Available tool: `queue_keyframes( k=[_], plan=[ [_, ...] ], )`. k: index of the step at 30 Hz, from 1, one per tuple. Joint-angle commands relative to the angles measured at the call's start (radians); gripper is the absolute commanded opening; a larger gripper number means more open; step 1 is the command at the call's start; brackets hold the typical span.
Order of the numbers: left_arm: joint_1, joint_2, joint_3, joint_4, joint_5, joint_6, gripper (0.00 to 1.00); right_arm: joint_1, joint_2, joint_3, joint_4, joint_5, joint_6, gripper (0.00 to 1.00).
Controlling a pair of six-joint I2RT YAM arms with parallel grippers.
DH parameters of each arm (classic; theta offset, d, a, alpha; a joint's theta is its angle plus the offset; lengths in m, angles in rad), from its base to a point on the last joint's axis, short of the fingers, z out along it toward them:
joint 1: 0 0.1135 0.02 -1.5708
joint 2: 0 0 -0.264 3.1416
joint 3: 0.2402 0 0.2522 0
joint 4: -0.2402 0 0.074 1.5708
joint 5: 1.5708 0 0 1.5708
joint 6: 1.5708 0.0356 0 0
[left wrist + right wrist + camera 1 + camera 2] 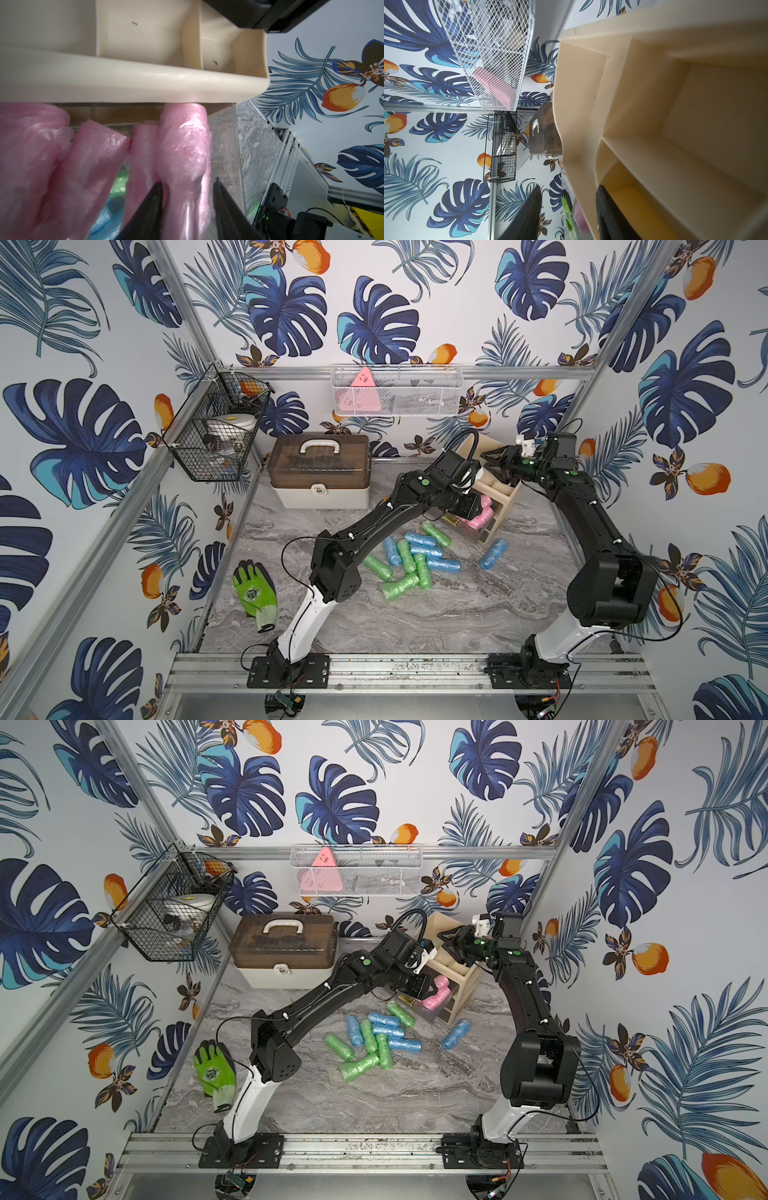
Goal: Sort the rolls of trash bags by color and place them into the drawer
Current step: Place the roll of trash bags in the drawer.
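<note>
Roll count on the table [415,622]: five green rolls [406,556] and five blue rolls [426,551], with one blue off by itself. Four pink rolls [93,158] sit in the clear drawer [224,145]. The left gripper [188,180] straddles one pink roll, can't tell if it's squeezing. The right gripper [569,186] is spread, astride the organizer [643,104] wall.

Crinkly pink rolls [481,514] packed side by side inside open clear drawer [225,149]; green rolls [399,586] and blue rolls [422,539] heaped just before drawer; lone blue roll [493,553] beside drawer.
</note>
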Motion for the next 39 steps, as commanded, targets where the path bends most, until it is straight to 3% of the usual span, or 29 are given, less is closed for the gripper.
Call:
queue_keyframes(
  k=[1, 9, 15, 18, 25, 31, 39],
  plan=[
    [0.0, -0.026, -0.004, 0.029, -0.009, -0.008, 0.51, 0.0, 0.004, 0.001, -0.015, 0.003, 0.007, 0.46],
    [0.001, -0.109, -0.014, -0.006, -0.117, 0.043, 0.59, 0.001, 0.002, 0.005, -0.021, 0.005, 0.005, 0.46],
    [0.002, -0.117, -0.026, 0.02, -0.023, 0.039, 0.35, 0.0, 0.004, 0.002, -0.013, 0.003, 0.011, 0.46],
    [0.0, -0.082, -0.01, 0.04, 0.053, 0.02, 0.29, -0.001, 0.005, -0.003, -0.006, 0.002, 0.015, 0.46],
    [-0.005, 0.002, 0.032, 0.057, 0.088, -0.007, 0.29, -0.002, 0.003, 0.0, -0.013, 0.003, 0.011, 0.46],
    [-0.005, 0.047, 0.07, 0.012, 0.006, 0.002, 0.3, -0.002, 0.005, 0.002, -0.01, 0.003, 0.016, 0.46],
    [-0.006, 0.08, 0.116, -0.016, -0.019, -0.002, 0.34, -0.001, 0.006, 0.008, -0.012, 0.002, 0.017, 0.46]
  ],
)
